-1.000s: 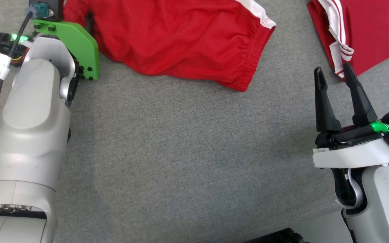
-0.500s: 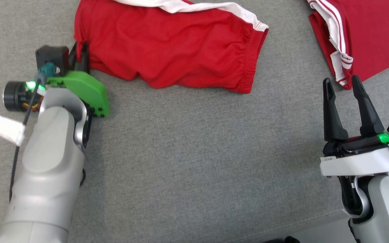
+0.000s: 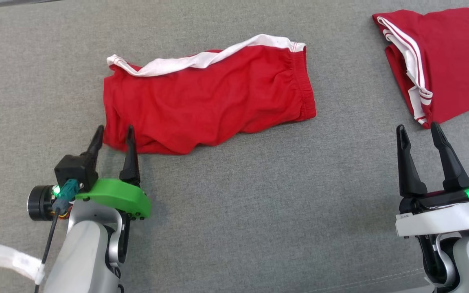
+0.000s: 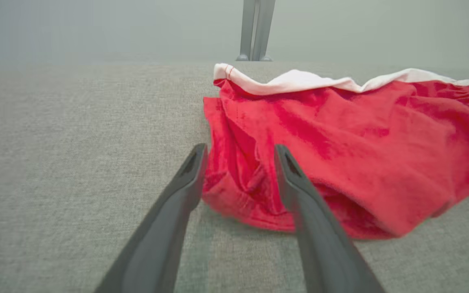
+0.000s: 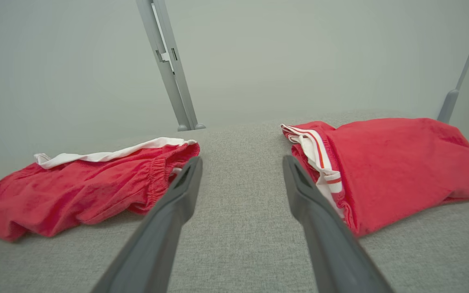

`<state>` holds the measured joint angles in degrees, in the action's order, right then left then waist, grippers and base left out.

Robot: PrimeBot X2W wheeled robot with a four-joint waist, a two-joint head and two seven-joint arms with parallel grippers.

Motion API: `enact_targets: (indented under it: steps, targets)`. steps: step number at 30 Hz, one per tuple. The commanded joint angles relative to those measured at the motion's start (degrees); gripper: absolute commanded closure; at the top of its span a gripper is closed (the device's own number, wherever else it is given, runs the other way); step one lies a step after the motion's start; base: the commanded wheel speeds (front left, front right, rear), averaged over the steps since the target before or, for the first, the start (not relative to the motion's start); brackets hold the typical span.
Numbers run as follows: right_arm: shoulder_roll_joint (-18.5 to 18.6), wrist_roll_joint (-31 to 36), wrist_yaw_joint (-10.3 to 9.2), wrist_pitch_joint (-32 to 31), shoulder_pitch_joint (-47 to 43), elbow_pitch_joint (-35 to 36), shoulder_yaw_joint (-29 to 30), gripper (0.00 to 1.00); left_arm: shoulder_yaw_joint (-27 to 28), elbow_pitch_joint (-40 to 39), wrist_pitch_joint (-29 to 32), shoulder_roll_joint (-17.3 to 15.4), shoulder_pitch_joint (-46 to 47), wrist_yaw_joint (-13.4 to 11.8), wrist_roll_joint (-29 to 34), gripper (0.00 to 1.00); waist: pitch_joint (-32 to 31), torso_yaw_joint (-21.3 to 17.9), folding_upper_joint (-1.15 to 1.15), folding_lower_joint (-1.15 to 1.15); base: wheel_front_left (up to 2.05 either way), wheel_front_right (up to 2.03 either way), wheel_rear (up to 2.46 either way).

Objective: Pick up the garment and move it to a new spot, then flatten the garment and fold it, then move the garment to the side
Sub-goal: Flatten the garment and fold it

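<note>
Bright even diffuse light, soft faint shadows, head view sharp, wrist views hazy and blurred close up

So the shorts (image 3: pixel 206 101) lie across the middle of the fabric-covered surface (image 3: pixel 259 228), waistband end to the right, leg end to the left. The left gripper (image 3: pixel 115 130) sits just in front of their near-left corner, with that corner right at its fingertips. The folded garment (image 3: pixel 446 57) lies well off to the right and a bit farther back, apart from the shorts. The right gripper (image 3: pixel 417 127) is just in front of its near corner. A metal post (image 5: pixel 169 69) stands behind the surface's far edge.
</note>
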<state>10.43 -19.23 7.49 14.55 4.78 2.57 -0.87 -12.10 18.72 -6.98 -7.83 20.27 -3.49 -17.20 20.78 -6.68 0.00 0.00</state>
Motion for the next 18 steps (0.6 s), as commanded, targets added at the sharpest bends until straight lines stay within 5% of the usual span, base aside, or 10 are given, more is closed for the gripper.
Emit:
enact_targets:
  steps: [1, 7, 18]
  targets:
    - [0.43, 0.74, -0.02, -0.44, -0.66, 0.65, 0.2, 0.0, 0.4, -1.81, -1.61, -0.58, -1.61, -1.32, 1.11, 0.0, -1.45, 0.79, 0.0, 0.0, 0.0, 0.0, 0.0]
    - [0.97, 1.95, -0.02, -2.38, -1.29, 2.03, 0.5, 0.0, 1.75, -8.87, -6.86, -1.46, -6.5, -5.36, 3.96, 0.0, -3.77, 1.37, 0.0, 0.0, 0.0, 0.0, 0.0]
    - [1.23, 2.85, -0.02, -5.67, -3.5, 3.99, 1.18, 0.0, 1.69, -15.15, -6.97, -3.53, -13.16, -5.44, 4.95, 0.0, -6.43, 2.81, 0.0, 0.0, 0.0, 0.0, 0.0]
